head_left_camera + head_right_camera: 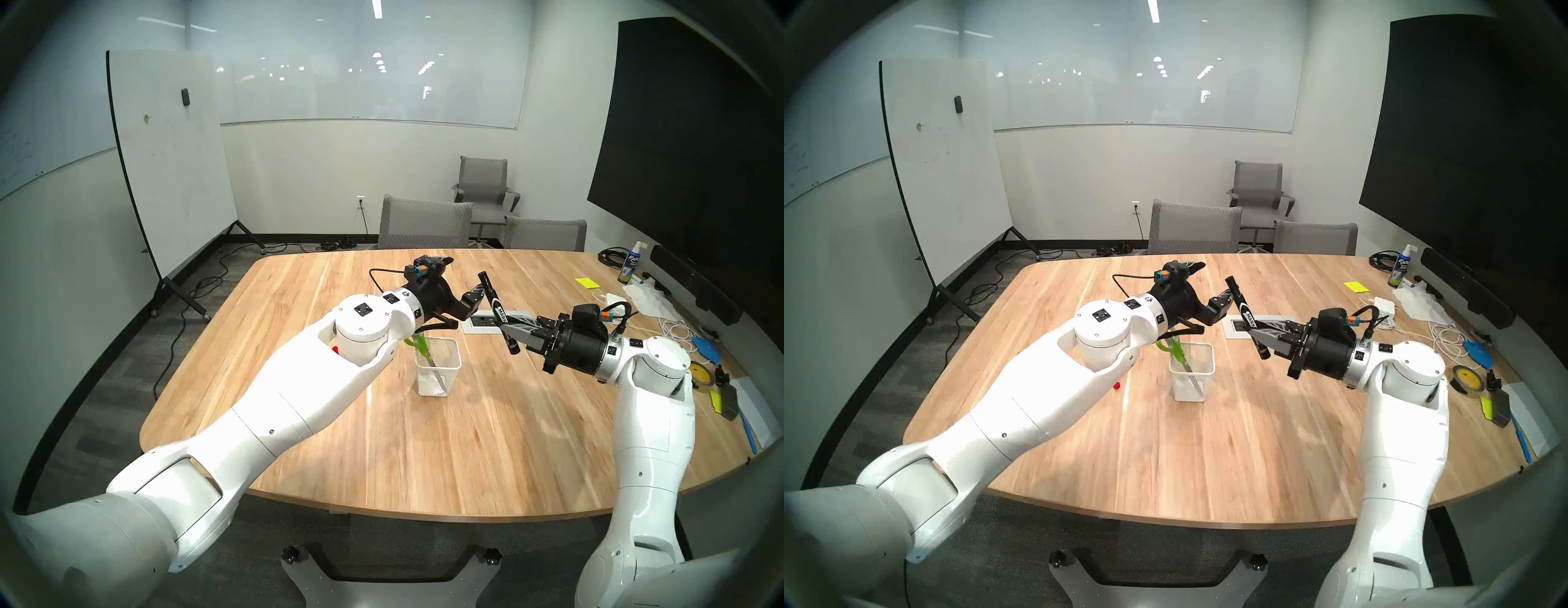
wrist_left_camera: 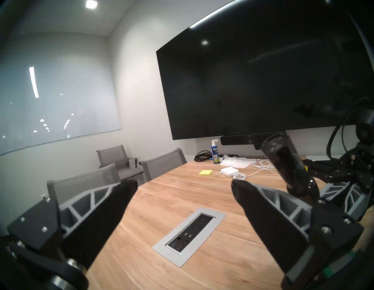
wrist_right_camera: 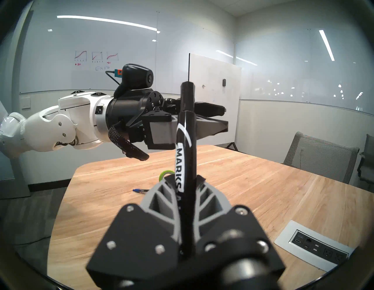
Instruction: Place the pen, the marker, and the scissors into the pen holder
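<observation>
From the head views we see the right end effector point(image 1: 515, 329) pinching the black marker point(image 1: 497, 309) near its lower part, the marker tilted with its top leaning left toward the left end effector and held in the air above it. The left end effector point(image 1: 456, 288) hangs level beside the marker's upper half with its fingers spread wide and holding nothing; whether a finger touches the marker we cannot tell. The pen holder point(image 1: 439, 367) stands on the worktop below and between the two arms, with the scissors point(image 1: 424, 352) inside it, blades down and green handles sticking out over the rim. The pen is hidden from both head views behind the left arm; only the right wrist view shows the pen point(image 3: 140, 190), lying flat on the worktop beyond the pinched marker, and there just a green loop of the scissors peeks past the fingers. That view also reads the marker's white label up close. The left wrist view gives what the others lack: the clear gap between the two spread fingertips point(image 2: 125, 188), the marker blurred at the right just beyond one fingertip, and the power outlet panel point(image 2: 190, 236) set into the worktop underneath. A small red piece point(image 1: 1117, 385) lies by the left arm.
</observation>
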Tool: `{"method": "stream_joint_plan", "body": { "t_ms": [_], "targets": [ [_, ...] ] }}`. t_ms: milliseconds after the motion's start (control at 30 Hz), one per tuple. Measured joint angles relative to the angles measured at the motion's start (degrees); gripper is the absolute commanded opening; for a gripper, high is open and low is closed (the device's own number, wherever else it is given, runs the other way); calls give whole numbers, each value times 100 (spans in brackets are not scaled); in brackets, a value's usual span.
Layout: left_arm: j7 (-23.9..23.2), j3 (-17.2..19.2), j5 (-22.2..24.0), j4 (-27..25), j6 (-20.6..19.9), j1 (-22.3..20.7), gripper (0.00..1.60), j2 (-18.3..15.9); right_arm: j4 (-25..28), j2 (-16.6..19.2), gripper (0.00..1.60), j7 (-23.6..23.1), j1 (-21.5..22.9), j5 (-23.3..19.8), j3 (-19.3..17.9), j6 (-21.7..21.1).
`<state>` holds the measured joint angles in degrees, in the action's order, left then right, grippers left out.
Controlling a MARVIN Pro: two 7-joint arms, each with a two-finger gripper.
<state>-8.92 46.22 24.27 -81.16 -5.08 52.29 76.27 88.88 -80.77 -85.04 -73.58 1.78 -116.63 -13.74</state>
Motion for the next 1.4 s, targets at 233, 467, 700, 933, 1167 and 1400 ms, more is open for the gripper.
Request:
{"method": "stream_joint_plan", "body": {
  "t_ms": [233,467,700,933,1167,1400],
  "targets": [
    [-3,-29,-22,26,-39,-63,160,59,0,-1,0,0,1,0,4,0],
    [-3,-22,-41,7,-83,-92,160,69,1,-2,0,0,2,-2,7,0],
    [-7,-27,-65,-16,-126,-107,160,77,1,-2,0,0,3,-2,9,0],
    [-19,-59,-101,-5,-167,-160,160,148,1,-2,0,0,3,-2,9,0],
    [-50,-82,-131,15,-186,-200,160,201,1,-2,0,0,3,-2,9,0],
    [-79,-98,-159,22,-193,-222,160,237,1,-2,0,0,3,-1,9,0]
  ]
}}
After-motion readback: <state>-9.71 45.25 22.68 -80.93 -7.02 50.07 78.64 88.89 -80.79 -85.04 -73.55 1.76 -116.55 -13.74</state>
